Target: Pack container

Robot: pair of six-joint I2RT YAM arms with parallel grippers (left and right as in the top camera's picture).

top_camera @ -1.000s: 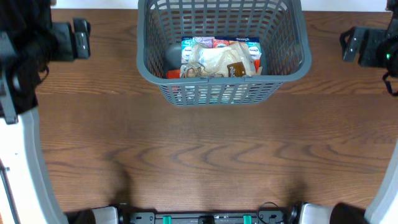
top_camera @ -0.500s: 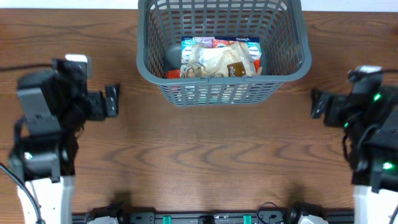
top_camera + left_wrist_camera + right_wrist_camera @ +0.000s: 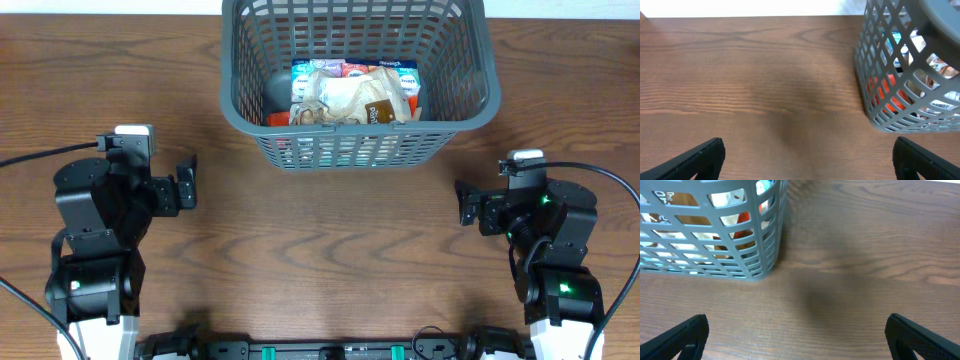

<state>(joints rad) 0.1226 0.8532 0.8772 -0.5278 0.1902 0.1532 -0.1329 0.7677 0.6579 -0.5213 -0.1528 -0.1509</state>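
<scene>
The far rim of the container (image 3: 352, 150) is cut off by the top edge of the overhead view, and in each wrist view only one corner of it is shown. The packets (image 3: 318, 72) under the pale bag (image 3: 350, 100) are largely hidden, and their print is too small to be read. A dark round object (image 3: 277, 90) beside them cannot be identified. Of the left gripper (image 3: 188, 182) and the right gripper (image 3: 464, 203), only the fingertips (image 3: 695, 157) are seen in the wrist views, cut off by the lower edge
</scene>
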